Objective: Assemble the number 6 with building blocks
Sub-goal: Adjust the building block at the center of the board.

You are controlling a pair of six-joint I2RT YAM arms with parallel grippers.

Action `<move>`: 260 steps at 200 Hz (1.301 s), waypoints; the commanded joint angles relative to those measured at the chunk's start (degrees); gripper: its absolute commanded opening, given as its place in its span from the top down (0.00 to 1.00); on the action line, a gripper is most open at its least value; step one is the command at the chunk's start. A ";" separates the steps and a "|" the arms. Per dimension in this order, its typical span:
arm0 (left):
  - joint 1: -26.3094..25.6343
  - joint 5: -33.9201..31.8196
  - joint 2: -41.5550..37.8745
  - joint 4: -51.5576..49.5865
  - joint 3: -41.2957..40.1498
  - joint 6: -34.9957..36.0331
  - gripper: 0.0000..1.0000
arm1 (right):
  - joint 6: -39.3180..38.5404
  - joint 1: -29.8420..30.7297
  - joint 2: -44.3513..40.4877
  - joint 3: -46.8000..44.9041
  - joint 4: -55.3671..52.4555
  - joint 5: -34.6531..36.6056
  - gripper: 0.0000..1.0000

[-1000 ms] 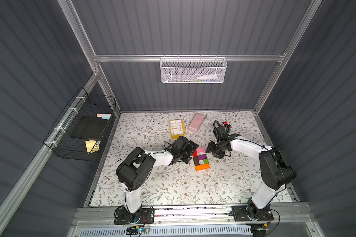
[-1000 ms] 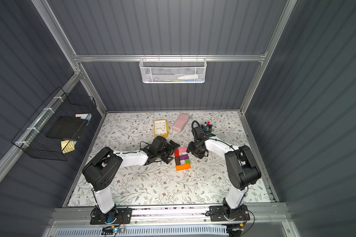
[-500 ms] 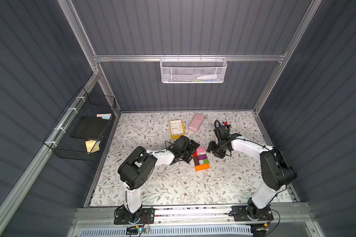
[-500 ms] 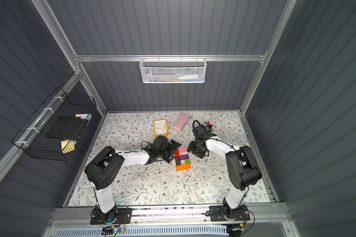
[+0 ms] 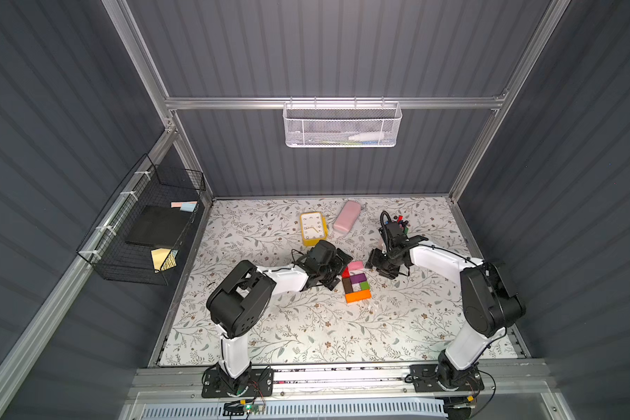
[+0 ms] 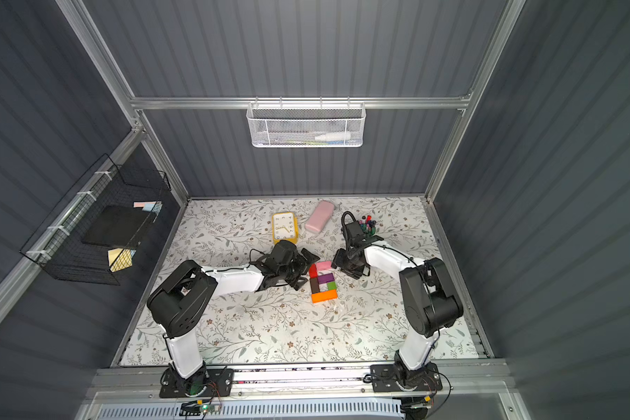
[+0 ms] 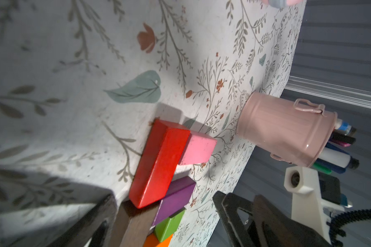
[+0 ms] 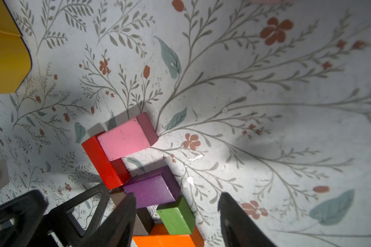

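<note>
My right hand point(image 8: 177, 195) is spread, empty, hovering. The pink block point(image 5: 356, 265) sits just beside it at nine o'clock, long axis nine-to-three, so any squaring-up nudge looks mine.

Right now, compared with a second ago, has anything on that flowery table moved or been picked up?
Hardly anything. The left arm's black tool stayed put beside the coloured building blocks laid out as a 6. The right arm's black tool shifted a touch at most. Both tools are open and empty, so nothing was grabbed or let go. The blocks, the yellow square clock and the rounded pink case stayed where they were.
</note>
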 commanded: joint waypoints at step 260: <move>8.19 2.54 7.72 -9.40 11.79 10.81 0.00 | -2.64 -0.57 11.74 11.14 -0.90 0.11 0.36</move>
